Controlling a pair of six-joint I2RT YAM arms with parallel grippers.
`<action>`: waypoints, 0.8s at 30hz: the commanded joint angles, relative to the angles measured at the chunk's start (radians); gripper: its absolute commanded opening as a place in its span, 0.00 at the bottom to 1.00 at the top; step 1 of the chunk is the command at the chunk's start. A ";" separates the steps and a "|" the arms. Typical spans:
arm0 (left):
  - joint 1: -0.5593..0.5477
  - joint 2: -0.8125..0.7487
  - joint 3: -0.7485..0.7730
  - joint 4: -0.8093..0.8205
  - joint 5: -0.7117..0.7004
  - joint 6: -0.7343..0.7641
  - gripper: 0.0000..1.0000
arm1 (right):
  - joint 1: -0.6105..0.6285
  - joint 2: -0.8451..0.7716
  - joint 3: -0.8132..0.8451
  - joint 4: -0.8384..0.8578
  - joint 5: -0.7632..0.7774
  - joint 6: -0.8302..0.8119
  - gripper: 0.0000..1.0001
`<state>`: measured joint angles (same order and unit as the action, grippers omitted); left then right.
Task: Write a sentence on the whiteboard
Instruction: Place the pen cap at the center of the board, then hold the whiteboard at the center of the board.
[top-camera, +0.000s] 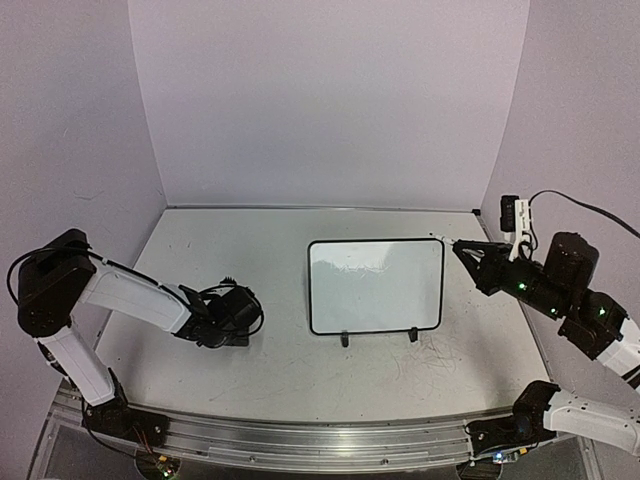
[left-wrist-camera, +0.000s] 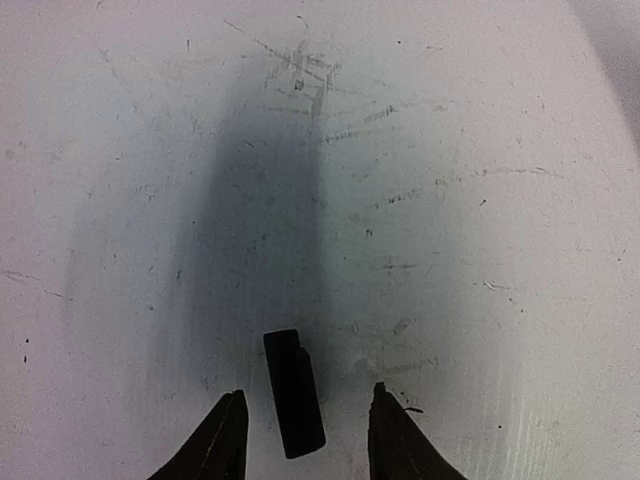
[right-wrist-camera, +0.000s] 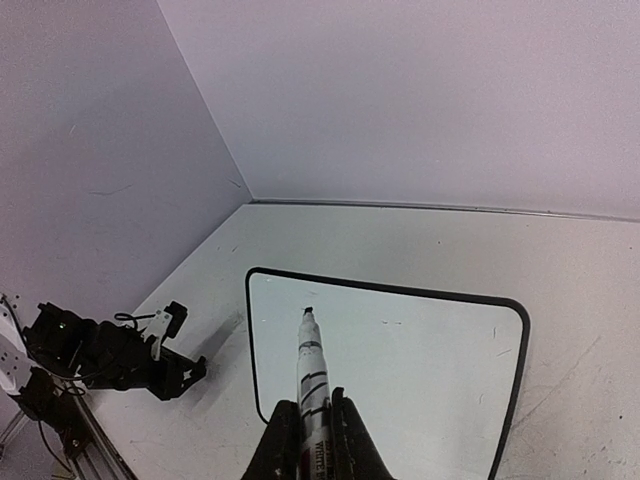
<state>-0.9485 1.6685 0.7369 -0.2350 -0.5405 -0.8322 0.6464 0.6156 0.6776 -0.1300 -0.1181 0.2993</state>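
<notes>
One whiteboard (top-camera: 375, 285), long axis left-right, marker (right-wrist-camera: 311, 370) aimed leftward

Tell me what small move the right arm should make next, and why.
Probably bring the marker tip down onto the whiteboard to start the first stroke: the right gripper is shut on the uncapped marker, its tip aimed at the board, which shows no writing yet.

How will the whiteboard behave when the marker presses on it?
The whiteboard looks thin and light, so it would probably slide on the flat table. Only two small black feet show at its near edge, so hard pressure might rock it.
</notes>
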 joint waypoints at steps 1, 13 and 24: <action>0.001 -0.108 -0.009 0.018 -0.003 0.043 0.50 | 0.000 0.020 -0.005 -0.007 0.033 0.005 0.00; 0.094 -0.542 -0.010 0.006 0.290 0.230 0.94 | 0.001 0.131 0.049 -0.077 0.021 -0.044 0.00; 0.359 -0.474 0.078 0.277 0.956 0.341 0.93 | 0.105 0.248 0.079 0.016 -0.012 0.019 0.00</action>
<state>-0.6313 1.1065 0.7317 -0.1232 0.1265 -0.5384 0.6916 0.8297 0.6998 -0.1919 -0.1272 0.2831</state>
